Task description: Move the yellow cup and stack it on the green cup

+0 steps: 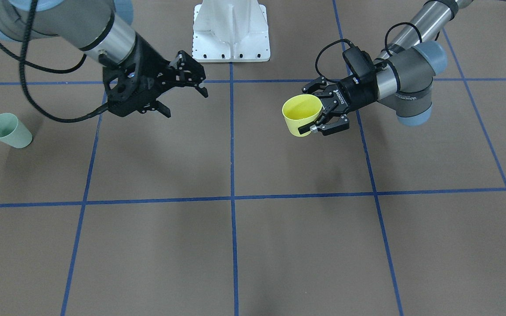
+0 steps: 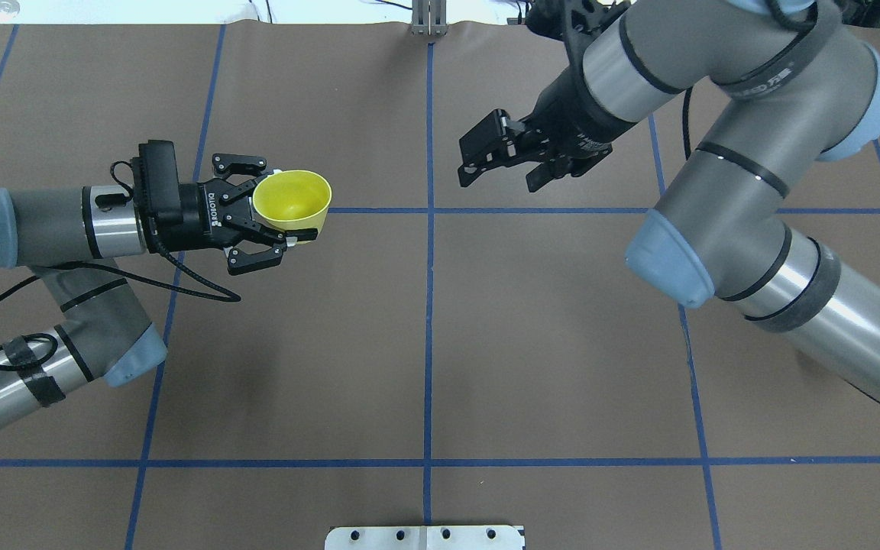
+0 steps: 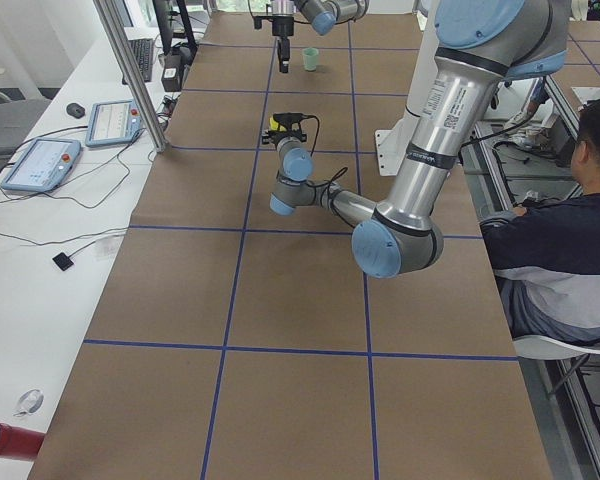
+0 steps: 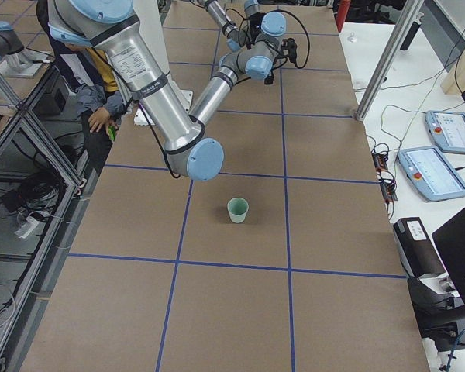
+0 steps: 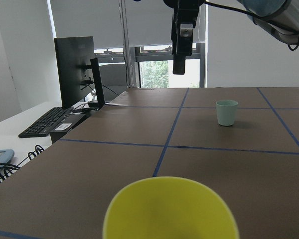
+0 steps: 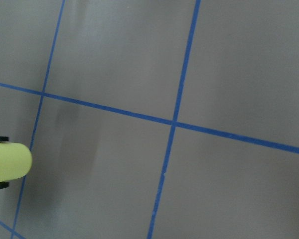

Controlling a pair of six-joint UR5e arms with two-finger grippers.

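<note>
Evidently the left gripper (image 2: pixel 284 205) pinches the yellow cup (image 1: pixel 301 113) across its wall, mouth up and seemingly clear of the table (image 1: pixel 279 241). I judge this suits a hand-over, since the green cup (image 1: pixel 9 130) stands upright far off at nine o'clock in the front-facing view, on the other arm's side. Between them, also toward nine o'clock, the right gripper (image 1: pixel 183 101) hangs spread and empty. Bright, smooth, tapered and handleless, the yellow cup looks light and slippery.

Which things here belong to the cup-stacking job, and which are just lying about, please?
Job: yellow cup, held in left gripper; green cup, standing alone; right gripper, open.
Lying about: white mounting plate; keyboard; monitor; tablets.
</note>
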